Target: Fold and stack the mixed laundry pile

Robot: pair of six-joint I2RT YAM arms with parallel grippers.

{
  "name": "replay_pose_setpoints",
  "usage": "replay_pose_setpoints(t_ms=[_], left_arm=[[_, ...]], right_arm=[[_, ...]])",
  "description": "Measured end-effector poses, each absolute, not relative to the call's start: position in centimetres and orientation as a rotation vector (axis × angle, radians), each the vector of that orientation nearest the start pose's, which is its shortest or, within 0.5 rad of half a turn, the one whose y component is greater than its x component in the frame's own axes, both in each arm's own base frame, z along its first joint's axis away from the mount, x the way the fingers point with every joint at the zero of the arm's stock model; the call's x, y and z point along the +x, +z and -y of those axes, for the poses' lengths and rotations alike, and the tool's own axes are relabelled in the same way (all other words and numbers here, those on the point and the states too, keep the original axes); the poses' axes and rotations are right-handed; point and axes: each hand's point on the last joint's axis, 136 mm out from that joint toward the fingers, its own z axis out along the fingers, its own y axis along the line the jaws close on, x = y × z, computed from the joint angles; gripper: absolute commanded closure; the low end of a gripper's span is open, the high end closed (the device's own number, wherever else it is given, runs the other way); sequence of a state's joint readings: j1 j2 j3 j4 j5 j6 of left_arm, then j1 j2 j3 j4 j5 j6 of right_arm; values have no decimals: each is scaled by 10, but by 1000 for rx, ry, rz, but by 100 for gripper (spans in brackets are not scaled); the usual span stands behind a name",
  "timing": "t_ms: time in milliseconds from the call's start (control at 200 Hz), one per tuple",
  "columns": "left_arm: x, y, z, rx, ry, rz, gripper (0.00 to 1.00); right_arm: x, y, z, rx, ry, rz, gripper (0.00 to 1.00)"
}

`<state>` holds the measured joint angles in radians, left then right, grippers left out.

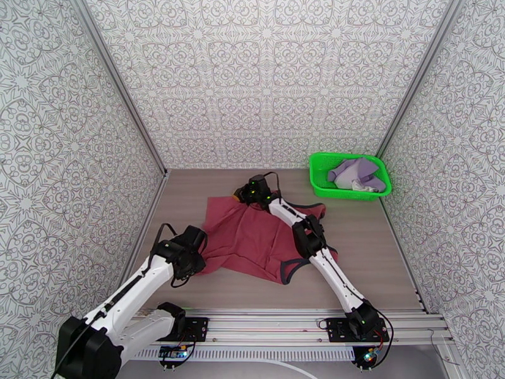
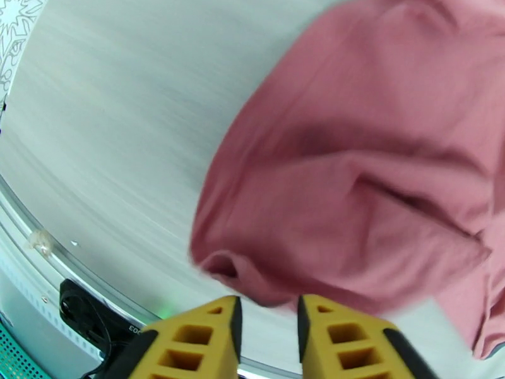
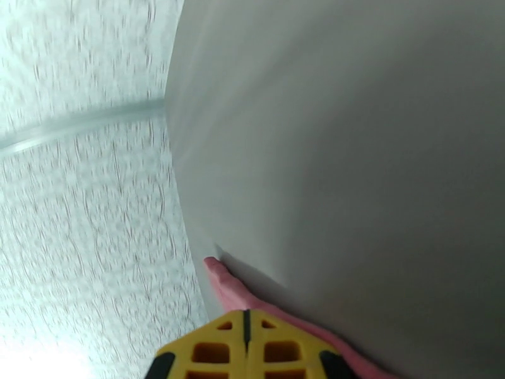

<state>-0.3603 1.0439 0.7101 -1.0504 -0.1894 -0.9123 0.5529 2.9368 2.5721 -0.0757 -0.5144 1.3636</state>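
The left pincer (image 2: 268, 303) stands slightly parted. Its two yellow fingers (image 2: 208, 339) are apart, pale surface (image 2: 126, 121) shows in the gap, and nothing sits between them. Just beyond the fingertips lies a rolled edge of the tank top (image 2: 379, 153). It is very close to the tips, but the blur hides whether it touches them. From there the red cloth spreads ahead and to the right of this pincer, rumpled into soft folds. To the pincer's left the surface is bare, and a metal rail (image 2: 38, 216) runs along its edge.

The right pincer (image 3: 246, 314) is clenched, its fingers pressed together down to a thin seam. A narrow strip of the tank top comes out from under the tips, so it is grasping the cloth by its edge. Ahead of it lies bare surface, and to its left rises the patterned wall (image 3: 82, 216).

In the top view the tank top lies spread on the surface between the two pincers. The right one is at the cloth's far edge with its arm reaching over the cloth, and the left one is at the near left edge. A dark-trimmed armhole lies beside the right forearm. Well apart from the right pincer, off to its right in the far corner, sits a green basket (image 1: 344, 193) with the lavender garment (image 1: 361, 172) crumpled inside it.
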Motion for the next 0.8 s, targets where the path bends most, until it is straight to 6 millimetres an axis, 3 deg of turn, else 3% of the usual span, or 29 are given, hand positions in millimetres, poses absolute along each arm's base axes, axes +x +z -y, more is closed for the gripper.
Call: replay_pose_setpoints(t_ms=[55,130,205,295,335,545,650,800], left_arm=[[184,78,36,-824,53,-2763,96],[185,76,36,-825,57,-2772,95],[187,75,37,-830,53,-2770,80],[190,75,38,-849,34,-2757,51],[191,75,39,-858,26,-2753,46],[180,57,30,-979,12,-2777,44],[170,43,23,-1107,-26,-2775,45],[161,29,18,-1240,-80,-2761,45]], right_arm=[[585,40,-448,593,1582,-2333,100],[590,40,-443,607,1571,-2323,100],[592,41,-440,612,1568,-2316,100],[592,44,-441,607,1572,-2311,100],[592,46,-441,595,1574,-2309,100],[584,60,-443,448,1577,-2322,96],[572,88,-442,340,1579,-2327,93],[548,167,-435,136,1590,-2262,91]])
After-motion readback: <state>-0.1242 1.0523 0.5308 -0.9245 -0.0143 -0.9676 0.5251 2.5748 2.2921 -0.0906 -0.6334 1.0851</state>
